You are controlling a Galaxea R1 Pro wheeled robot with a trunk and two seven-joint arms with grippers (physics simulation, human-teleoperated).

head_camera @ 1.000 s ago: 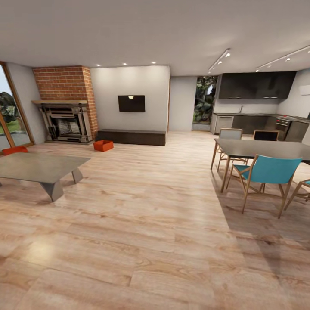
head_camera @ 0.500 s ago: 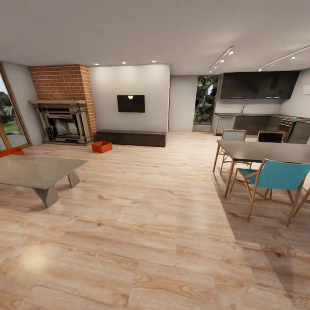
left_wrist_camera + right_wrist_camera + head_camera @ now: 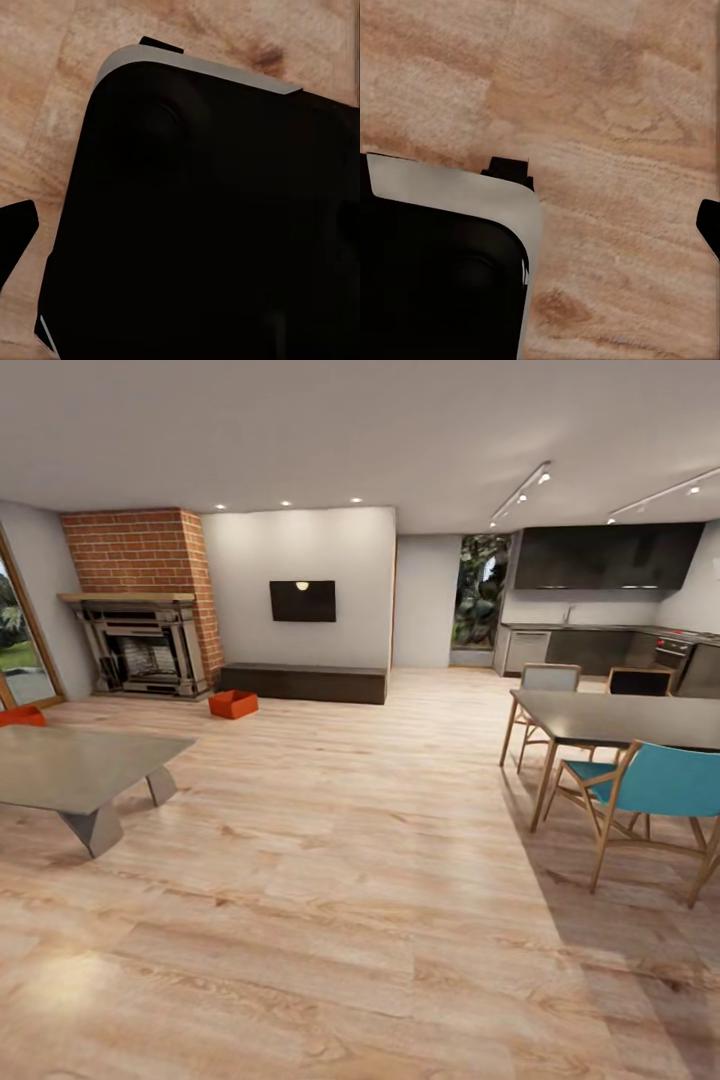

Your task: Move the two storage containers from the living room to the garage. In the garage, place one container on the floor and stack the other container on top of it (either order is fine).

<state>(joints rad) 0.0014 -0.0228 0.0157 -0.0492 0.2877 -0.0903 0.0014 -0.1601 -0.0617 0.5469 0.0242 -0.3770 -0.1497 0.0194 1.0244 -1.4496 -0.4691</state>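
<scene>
One orange-red storage container (image 3: pixel 232 704) sits on the light wood-plank floor of the living room, in front of the low dark bench and just right of the stone fireplace (image 3: pixel 140 648). The second container (image 3: pixel 20 716) shows partly at the far left, behind the grey coffee table (image 3: pixel 70 768). Both are far off in the head view. In the left wrist view a dark fingertip (image 3: pixel 15 234) hangs over the plank floor beside the robot's black base (image 3: pixel 210 225). The right wrist view shows another dark fingertip (image 3: pixel 711 225) over the planks.
A dark dining table (image 3: pixel 620 718) with a teal chair (image 3: pixel 660 780) and other chairs stands at the right. A low dark bench (image 3: pixel 300 682) lies under the wall TV. The kitchen is at the back right, and glass garden doors (image 3: pixel 15 650) are at the left edge.
The whole head view has shifted: the camera has advanced into the room, so coffee table and fireplace slid left and the dining set slid right. The containers themselves have not moved.
</scene>
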